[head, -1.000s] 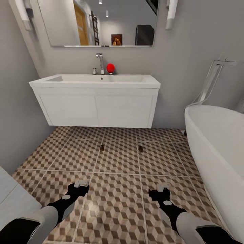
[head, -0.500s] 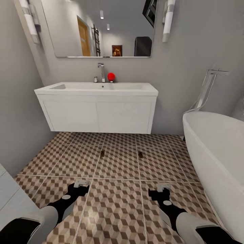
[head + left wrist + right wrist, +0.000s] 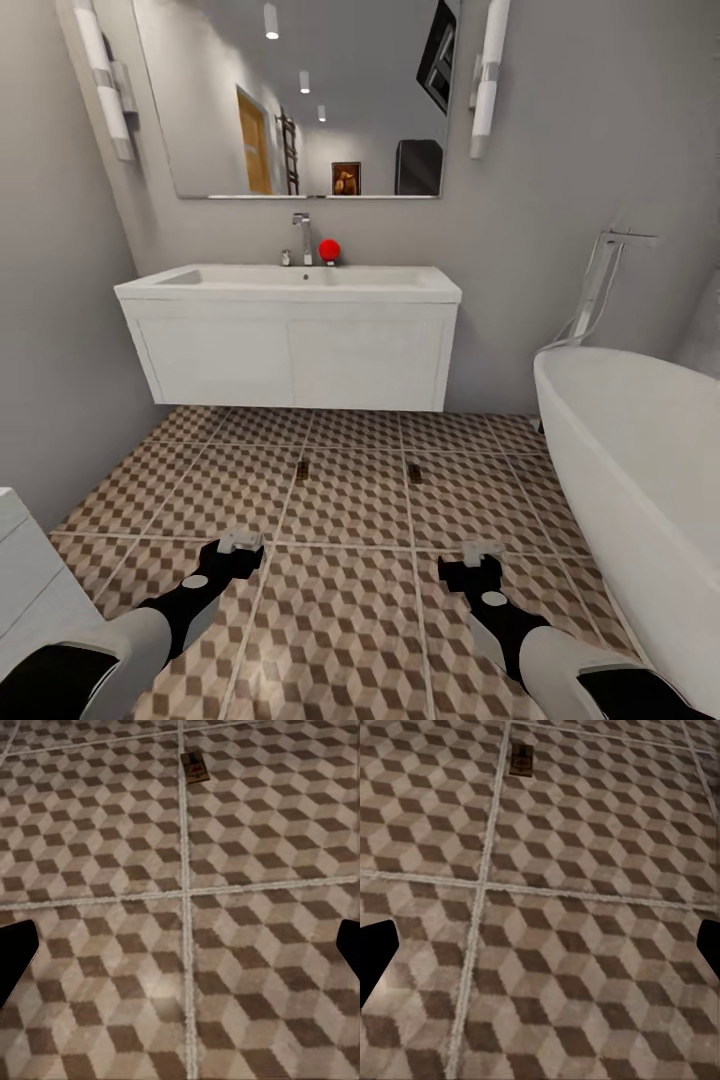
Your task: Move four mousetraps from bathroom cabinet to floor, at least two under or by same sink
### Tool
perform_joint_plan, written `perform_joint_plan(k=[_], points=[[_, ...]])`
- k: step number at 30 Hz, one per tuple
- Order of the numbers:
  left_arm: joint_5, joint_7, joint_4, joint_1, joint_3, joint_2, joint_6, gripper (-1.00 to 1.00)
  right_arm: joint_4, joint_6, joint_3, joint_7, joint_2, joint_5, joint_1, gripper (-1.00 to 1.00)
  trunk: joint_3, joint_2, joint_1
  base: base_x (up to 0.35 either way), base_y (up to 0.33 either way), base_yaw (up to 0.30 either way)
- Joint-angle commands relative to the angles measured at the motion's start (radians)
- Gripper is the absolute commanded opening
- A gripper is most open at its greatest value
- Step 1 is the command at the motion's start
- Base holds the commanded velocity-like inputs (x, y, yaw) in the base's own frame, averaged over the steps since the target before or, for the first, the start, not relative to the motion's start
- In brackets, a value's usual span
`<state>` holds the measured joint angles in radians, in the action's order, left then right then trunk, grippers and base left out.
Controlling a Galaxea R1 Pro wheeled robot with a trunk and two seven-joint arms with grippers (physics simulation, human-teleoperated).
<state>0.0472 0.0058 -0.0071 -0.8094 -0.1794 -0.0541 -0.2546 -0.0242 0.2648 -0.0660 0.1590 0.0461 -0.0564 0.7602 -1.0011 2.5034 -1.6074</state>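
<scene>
- Backing away: the camera view is pulling off from the sink (image 3: pixel 290 282), while two traps, one (image 3: pixel 302 468) ahead of the left gripper (image 3: pixel 240 544) and one (image 3: pixel 415 472) ahead of the right gripper (image 3: pixel 482 553), are lying on the floor (image 3: pixel 350 520) in front of the sink.
- Both grippers are hanging empty, jaws spread wide, well short of the traps.
- Judging by this, two traps are placed; the robot is likely heading for the rest.

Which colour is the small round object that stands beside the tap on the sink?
The round object is bright red; the head view shows it best, beside the chrome tap.
</scene>
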Motion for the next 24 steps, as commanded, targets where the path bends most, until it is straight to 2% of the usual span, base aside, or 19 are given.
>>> perform_joint_plan(k=[1,16,24], points=[[0.005,0.0,0.001,-0.001,-0.008,0.0,-0.004,1.0,0.001,0.0,-0.006,0.008,0.0,-0.006,0.001,1.0,0.003,0.0,0.001,0.0,0.0,0.0],[0.005,-0.004,0.001,-0.001,-0.008,-0.001,-0.008,1.0,0.002,-0.005,-0.006,0.007,0.001,-0.004,0.001,1.0,0.061,-0.003,0.007,0.0,0.0,0.0],[0.007,-0.006,0.002,0.0,-0.008,-0.001,-0.002,1.0,0.011,-0.005,-0.005,0.007,-0.001,0.001,0.001,1.0,0.086,-0.059,0.038,0.0,0.0,0.0]])
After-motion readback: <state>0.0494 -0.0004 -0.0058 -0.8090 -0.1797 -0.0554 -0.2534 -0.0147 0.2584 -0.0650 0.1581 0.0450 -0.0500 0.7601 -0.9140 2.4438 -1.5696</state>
